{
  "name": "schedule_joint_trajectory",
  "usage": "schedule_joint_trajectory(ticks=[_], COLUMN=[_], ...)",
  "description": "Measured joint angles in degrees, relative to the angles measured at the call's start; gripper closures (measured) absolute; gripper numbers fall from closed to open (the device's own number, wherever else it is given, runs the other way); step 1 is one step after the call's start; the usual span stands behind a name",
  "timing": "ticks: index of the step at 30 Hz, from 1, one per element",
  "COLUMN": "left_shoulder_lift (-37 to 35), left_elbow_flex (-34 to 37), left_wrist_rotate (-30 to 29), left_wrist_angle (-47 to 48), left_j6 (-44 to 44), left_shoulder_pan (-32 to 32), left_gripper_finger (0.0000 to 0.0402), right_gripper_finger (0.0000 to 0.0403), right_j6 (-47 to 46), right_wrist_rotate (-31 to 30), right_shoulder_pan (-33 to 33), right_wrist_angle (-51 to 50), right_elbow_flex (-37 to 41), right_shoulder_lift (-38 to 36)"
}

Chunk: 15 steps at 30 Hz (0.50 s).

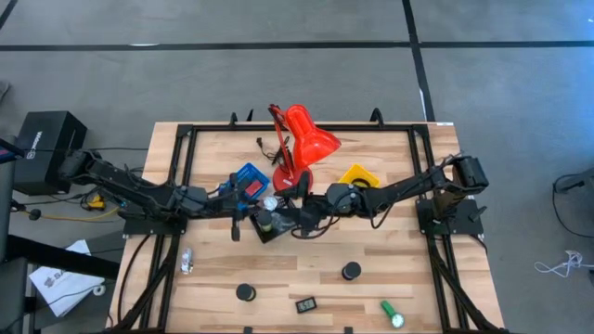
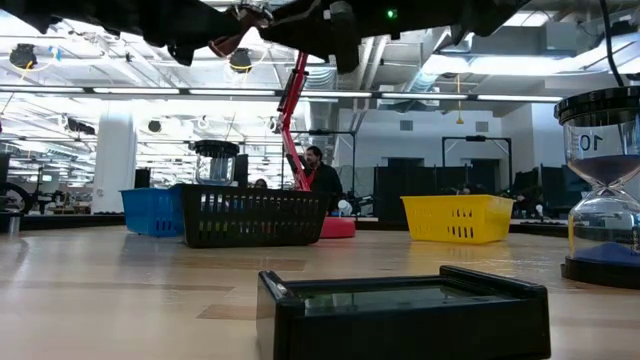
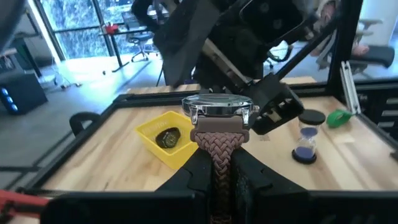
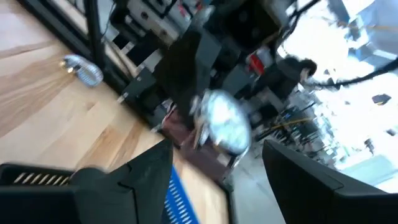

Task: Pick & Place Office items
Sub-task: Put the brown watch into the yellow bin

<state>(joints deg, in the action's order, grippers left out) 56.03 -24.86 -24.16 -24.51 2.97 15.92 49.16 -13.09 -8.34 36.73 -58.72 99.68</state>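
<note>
Wooden table (image 1: 306,278) with both arms reaching in to meet mid-table above the black tray (image 2: 255,215). Left gripper (image 3: 217,177) is pinching a watch (image 3: 219,112) by its braided strap, face up. Right gripper (image 4: 211,168) is hanging spread wide, right at the watch. Left wrist view is showing an hourglass (image 3: 306,138) and yellow tray (image 3: 165,140); low view is showing people in the room behind.

Both dark arms reach toward the desk's middle; left end effector (image 1: 264,221) clamped, right end effector (image 1: 299,211) spread wide.
</note>
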Motion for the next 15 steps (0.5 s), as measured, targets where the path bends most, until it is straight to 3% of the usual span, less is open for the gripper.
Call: schedule_joint_trajectory(ticks=[11, 15], left_shoulder_lift=[0.0, 0.0], left_elbow_flex=[0.0, 0.0], left_wrist_rotate=[0.6, 5.7], left_wrist_angle=[-0.4, -1.9], left_j6=[-6.4, -6.7], left_shoulder_pan=[-3.0, -3.0], left_gripper_finger=[0.0382, 0.0382], right_gripper_finger=[0.0182, 0.0209], right_j6=[5.3, 5.3], right_wrist_rotate=[0.1, 1.2], right_shoulder_pan=[0.6, 1.4], right_wrist_angle=[2.8, 2.8], right_elbow_flex=[0.0, 0.0], right_shoulder_lift=[0.0, 0.0])
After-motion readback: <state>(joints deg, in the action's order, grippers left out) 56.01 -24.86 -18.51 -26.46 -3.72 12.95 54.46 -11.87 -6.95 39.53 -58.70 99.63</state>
